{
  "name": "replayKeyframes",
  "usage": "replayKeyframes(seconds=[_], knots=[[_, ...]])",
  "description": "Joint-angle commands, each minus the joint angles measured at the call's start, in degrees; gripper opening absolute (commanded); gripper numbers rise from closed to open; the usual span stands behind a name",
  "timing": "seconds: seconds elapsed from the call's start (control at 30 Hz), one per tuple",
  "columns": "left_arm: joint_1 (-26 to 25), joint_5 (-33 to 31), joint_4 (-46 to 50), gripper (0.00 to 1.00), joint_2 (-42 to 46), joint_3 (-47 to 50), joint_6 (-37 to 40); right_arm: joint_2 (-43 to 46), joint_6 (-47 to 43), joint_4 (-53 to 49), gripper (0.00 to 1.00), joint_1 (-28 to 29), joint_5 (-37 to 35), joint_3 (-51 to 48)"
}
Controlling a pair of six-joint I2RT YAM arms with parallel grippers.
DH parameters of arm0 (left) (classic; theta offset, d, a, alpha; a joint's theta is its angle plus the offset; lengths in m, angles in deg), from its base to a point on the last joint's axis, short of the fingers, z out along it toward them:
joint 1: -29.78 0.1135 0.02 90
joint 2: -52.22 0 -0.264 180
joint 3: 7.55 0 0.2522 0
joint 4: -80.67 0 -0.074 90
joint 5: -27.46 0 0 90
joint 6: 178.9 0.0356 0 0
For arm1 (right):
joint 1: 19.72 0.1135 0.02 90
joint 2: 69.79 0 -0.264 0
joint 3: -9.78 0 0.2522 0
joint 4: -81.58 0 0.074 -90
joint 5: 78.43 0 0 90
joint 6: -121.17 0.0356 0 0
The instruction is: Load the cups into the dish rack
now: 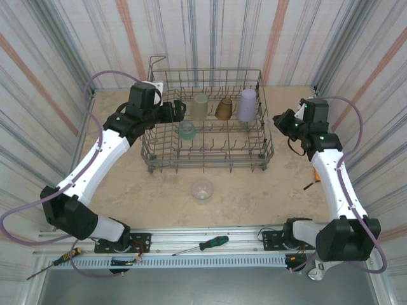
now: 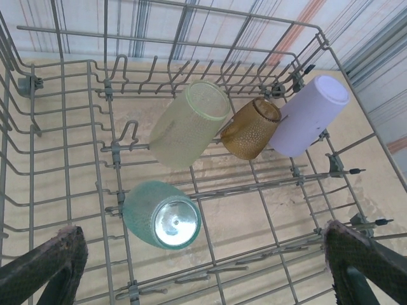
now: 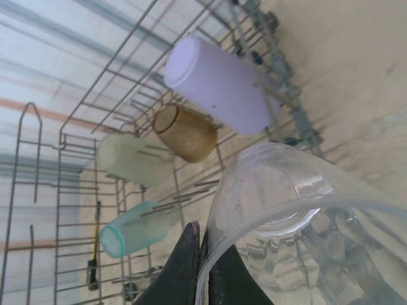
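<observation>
The grey wire dish rack [image 1: 210, 162] stands mid-table. Four cups lie tipped on its tines: yellow-green [image 1: 200, 107], amber [image 1: 224, 109], lavender [image 1: 247, 105] and teal [image 1: 187, 130]. My left gripper [image 1: 179, 112] is open above the rack's left end. In the left wrist view its fingers [image 2: 46, 265] spread wide above the rack floor, with the teal cup [image 2: 159, 213] just ahead of them. My right gripper [image 3: 205, 254] is shut on the rim of a clear cup [image 3: 299, 216], just outside the rack's right side [image 3: 304, 124]. Another clear cup [image 1: 202, 189] lies on the table in front of the rack.
A green-handled screwdriver [image 1: 206, 244] lies on the front rail and a yellow-handled one [image 1: 54, 262] at the near left. Corrugated walls close in the table on three sides. Bare table lies between the rack and the rail around the loose clear cup.
</observation>
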Motion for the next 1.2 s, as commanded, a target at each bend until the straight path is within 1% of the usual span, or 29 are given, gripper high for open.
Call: replayKeyframes(seconds=[0.0,0.17,0.37,0.43,0.53,0.6,0.7,0.77,0.87,0.97,1.17], knots=[[0.19,1.89,1.52,0.99,-1.40,-2.79,-2.06,-0.26,2.04,7.94,0.00,3.86,2.68,-0.59],[0.29,0.50,4.74,0.99,-3.64,-6.68,-5.50,-0.60,4.58,16.70,0.00,8.21,3.65,-3.64],[0.71,4.93,5.58,0.99,-6.28,-9.64,-11.46,-3.21,6.20,24.74,0.00,10.80,6.82,-5.05],[0.71,6.99,4.91,0.99,-7.26,-10.16,-13.26,-3.54,8.07,30.78,0.00,11.01,8.67,-6.95],[0.80,8.86,5.52,0.99,-8.91,-11.79,-15.94,-3.72,11.25,38.60,0.00,11.27,9.54,-9.91],[0.89,10.45,5.26,0.99,-9.62,-12.38,-18.08,-3.91,12.13,42.35,0.00,11.58,10.26,-10.90],[1.21,14.19,2.75,0.99,-10.54,-11.97,-22.14,-4.43,12.88,47.09,0.00,12.38,11.49,-11.64],[2.12,20.46,-0.65,0.99,-11.90,-11.44,-27.19,-4.90,14.22,51.89,0.00,12.95,12.32,-12.80],[2.73,27.22,-4.75,0.99,-14.35,-11.38,-33.90,-5.85,16.86,58.89,0.00,13.55,13.15,-14.50],[2.66,29.45,-8.59,0.99,-15.29,-10.34,-38.38,-7.35,18.86,63.24,0.00,14.08,13.66,-15.30],[2.64,30.03,-13.94,0.99,-15.19,-8.42,-44.13,-10.21,19.99,68.46,0.00,16.01,14.17,-14.96]])
